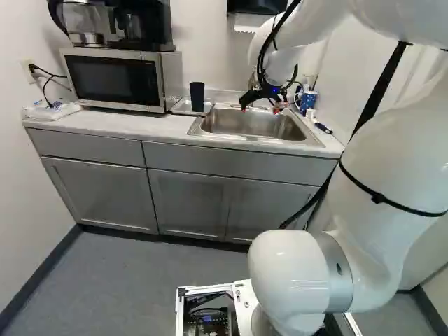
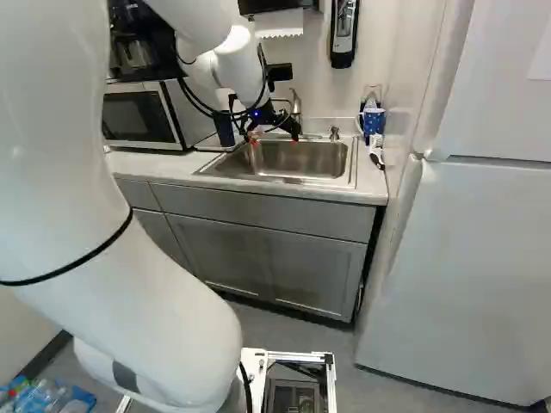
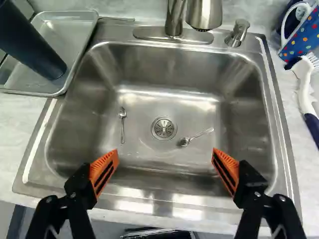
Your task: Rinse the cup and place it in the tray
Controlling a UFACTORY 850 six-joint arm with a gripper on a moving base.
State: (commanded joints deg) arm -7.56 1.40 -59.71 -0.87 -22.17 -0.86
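Over the sink [image 1: 245, 123] hangs my gripper [image 1: 262, 110], which also shows over the sink in the right base view [image 2: 274, 141]. In the wrist view the gripper [image 3: 165, 167] is open, its orange-padded fingers wide apart with nothing between them. A dark cup [image 3: 31, 44] stands upright on the metal tray [image 3: 59, 93], on the counter beside the sink. The same cup [image 1: 197, 96] shows next to the microwave in the left base view. The faucet [image 3: 174, 17] rises from the sink's far rim.
Two small spoons [image 3: 122, 124] lie in the basin around the drain [image 3: 164, 128]. A dotted blue mug [image 3: 302, 32] and a white-and-blue brush [image 3: 304, 89] are on the counter beyond the sink's other side. A microwave [image 1: 117, 78] stands near the tray; a white fridge [image 2: 469, 275] flanks the counter.
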